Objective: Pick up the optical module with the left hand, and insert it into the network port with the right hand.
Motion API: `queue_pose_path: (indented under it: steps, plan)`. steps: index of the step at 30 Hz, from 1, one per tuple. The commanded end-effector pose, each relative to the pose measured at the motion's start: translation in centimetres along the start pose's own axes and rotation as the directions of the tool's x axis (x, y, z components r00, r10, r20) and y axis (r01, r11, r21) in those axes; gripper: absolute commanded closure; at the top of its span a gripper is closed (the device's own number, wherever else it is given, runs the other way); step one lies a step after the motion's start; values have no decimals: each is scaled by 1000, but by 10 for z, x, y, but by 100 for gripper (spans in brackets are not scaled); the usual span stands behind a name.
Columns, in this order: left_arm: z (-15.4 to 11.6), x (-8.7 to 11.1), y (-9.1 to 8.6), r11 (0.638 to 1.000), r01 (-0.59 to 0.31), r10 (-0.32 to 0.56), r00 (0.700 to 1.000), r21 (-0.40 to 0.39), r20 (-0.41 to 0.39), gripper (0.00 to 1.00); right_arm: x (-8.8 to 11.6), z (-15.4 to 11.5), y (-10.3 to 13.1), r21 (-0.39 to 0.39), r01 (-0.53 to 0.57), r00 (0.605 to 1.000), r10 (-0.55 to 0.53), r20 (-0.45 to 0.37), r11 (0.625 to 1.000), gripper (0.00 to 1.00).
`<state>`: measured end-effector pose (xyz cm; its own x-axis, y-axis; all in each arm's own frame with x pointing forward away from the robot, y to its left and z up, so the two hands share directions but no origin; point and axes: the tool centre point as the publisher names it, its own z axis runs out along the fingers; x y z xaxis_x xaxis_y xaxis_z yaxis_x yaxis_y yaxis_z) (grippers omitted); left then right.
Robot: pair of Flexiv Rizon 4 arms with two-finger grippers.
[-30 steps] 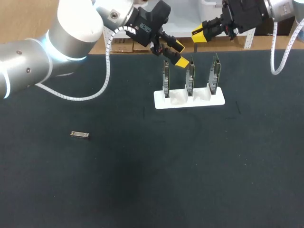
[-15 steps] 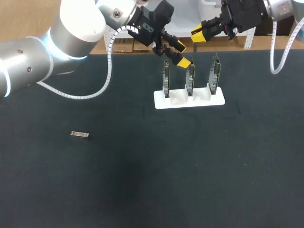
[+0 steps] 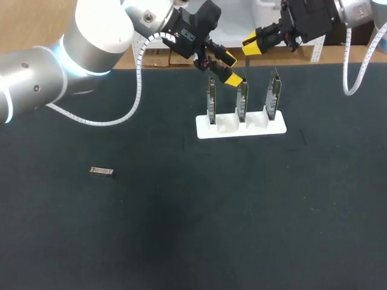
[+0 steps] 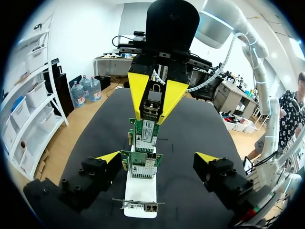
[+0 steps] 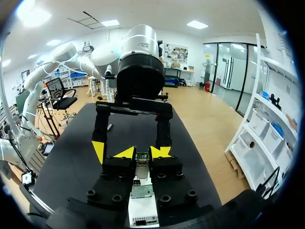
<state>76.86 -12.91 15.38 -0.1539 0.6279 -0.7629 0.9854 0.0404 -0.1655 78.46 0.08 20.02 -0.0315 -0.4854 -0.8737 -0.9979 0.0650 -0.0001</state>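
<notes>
opt. module [image 4: 151, 104] in right tool [image 3: 252, 45], 2nd module [image 3: 101, 171] far off

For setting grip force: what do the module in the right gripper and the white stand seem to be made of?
The module looks like bare metal: silvery, shiny. The stand is probably plastic: plain matte white.

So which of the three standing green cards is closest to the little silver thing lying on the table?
The card at the left end of the white stand. The middle card and right-end card stand farther from that optical module.
</notes>
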Motion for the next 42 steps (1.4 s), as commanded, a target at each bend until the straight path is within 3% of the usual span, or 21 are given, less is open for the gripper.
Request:
queue_pose_path:
  steps: [1,17,42]
  plan:
    - [-1,0,0,1000,0,0,1000,0,-3,0,3,1,2,-11,-4,1000,4,1,1000,100]
    - [-1,0,0,1000,0,0,1000,0,-3,0,11,8,3,-101,-21,1000,21,7,995,100]
    - [-1,0,0,1000,0,0,1000,0,-3,0,20,13,5,-118,-37,999,36,-8,992,100]
